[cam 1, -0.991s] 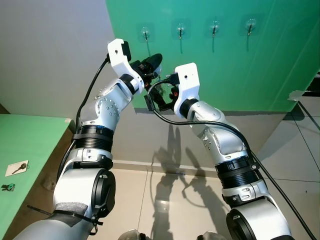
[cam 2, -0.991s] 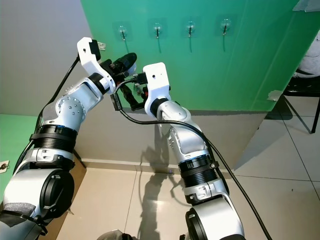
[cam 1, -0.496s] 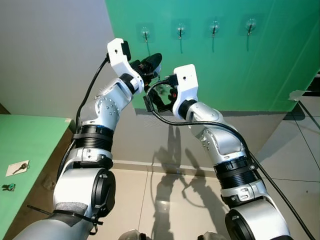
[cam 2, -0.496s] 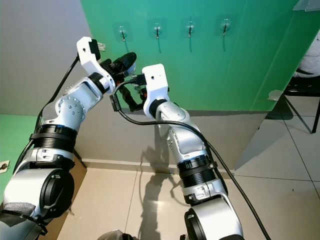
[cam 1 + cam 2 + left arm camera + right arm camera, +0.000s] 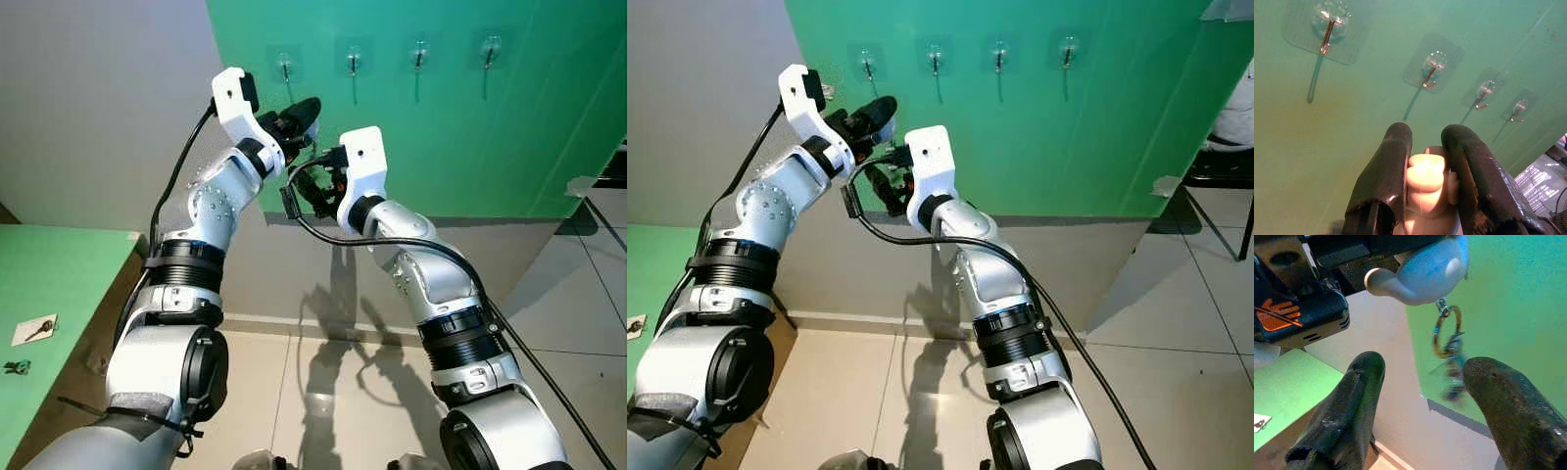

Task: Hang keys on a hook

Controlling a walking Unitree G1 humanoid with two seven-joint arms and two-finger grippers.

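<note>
Now left gripper (image 5: 306, 110) higher, keys (image 5: 1448, 352) dangling

Ahead of you stands a green wall panel (image 5: 470, 117), with a plain grey wall (image 5: 98, 108) to its left. A lower grey band (image 5: 294, 264) runs beneath the green and meets the floor. The floor (image 5: 578, 294) is laid with pale glossy tiles, and dark shadows (image 5: 343, 352) fall across them near the wall. On your left you see a green counter (image 5: 69, 284); a small white card (image 5: 32, 329) lies on it with something dark on top, and a small dark object (image 5: 15, 367) sits just beside the card, too small to identify. At the far right edge, you can make out dark chair legs (image 5: 1215, 196) on the tiles.
</note>
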